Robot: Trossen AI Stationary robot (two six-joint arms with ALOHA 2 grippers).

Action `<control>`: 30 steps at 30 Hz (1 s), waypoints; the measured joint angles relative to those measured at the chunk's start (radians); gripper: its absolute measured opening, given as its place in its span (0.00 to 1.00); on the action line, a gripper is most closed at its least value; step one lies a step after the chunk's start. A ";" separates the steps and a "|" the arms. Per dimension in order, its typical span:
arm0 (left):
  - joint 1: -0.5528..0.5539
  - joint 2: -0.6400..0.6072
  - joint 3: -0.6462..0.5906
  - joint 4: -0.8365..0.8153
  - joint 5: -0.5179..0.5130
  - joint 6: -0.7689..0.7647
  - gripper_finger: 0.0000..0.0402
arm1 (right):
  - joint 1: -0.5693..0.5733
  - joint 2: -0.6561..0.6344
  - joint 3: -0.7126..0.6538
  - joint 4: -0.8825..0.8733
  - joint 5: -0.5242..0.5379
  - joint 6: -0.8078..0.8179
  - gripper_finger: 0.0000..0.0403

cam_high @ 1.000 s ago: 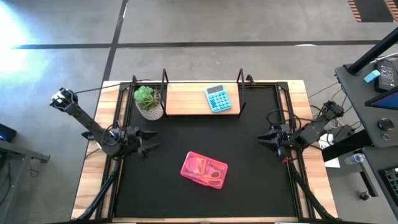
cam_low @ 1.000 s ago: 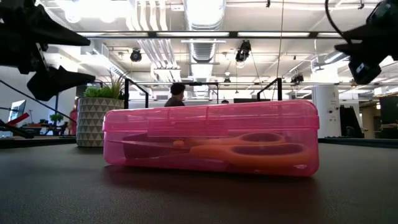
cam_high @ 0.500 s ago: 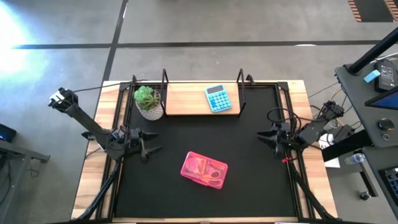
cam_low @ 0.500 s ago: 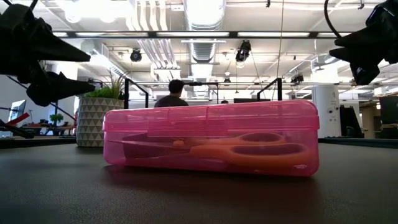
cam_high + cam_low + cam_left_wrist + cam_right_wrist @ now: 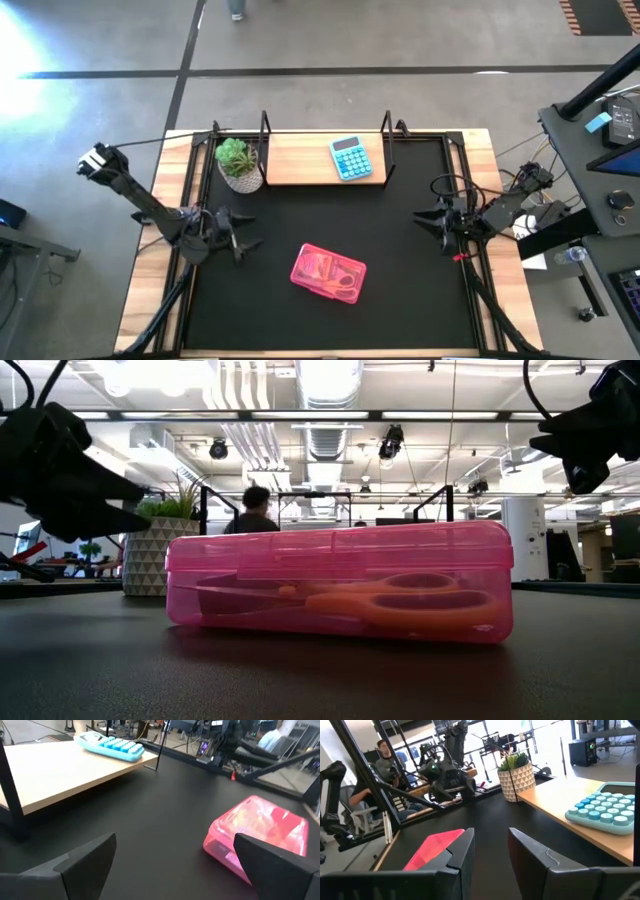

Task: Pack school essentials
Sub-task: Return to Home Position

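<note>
Pink supply box (image 5: 328,273) lies shut on the black mat (image 5: 300,215), toward the table's front and between the two arms. Through its wall in the low view we see scissors (image 5: 400,603), handles orange-looking. Left gripper (image 5: 255,228) hovers near the mat's left edge, well apart from the box, fingers spread wide, holding nothing. Right gripper (image 5: 420,222) hangs near the right edge, fingers narrowly parted, empty. Calculator (image 5: 351,158) rests on the wooden shelf (image 5: 300,165) at the back, with the potted plant (image 5: 238,163) at the shelf's left end.
</note>
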 joint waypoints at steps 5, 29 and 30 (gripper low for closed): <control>0.000 0.065 0.003 0.000 0.000 0.000 0.97 | 0.000 0.000 0.001 0.001 0.000 0.000 0.27; 0.000 0.351 0.007 0.001 0.001 0.000 0.97 | 0.000 0.001 0.001 0.001 0.000 0.000 0.27; 0.000 0.362 0.007 0.001 0.001 0.000 0.97 | 0.000 0.001 0.001 0.001 0.000 0.000 0.27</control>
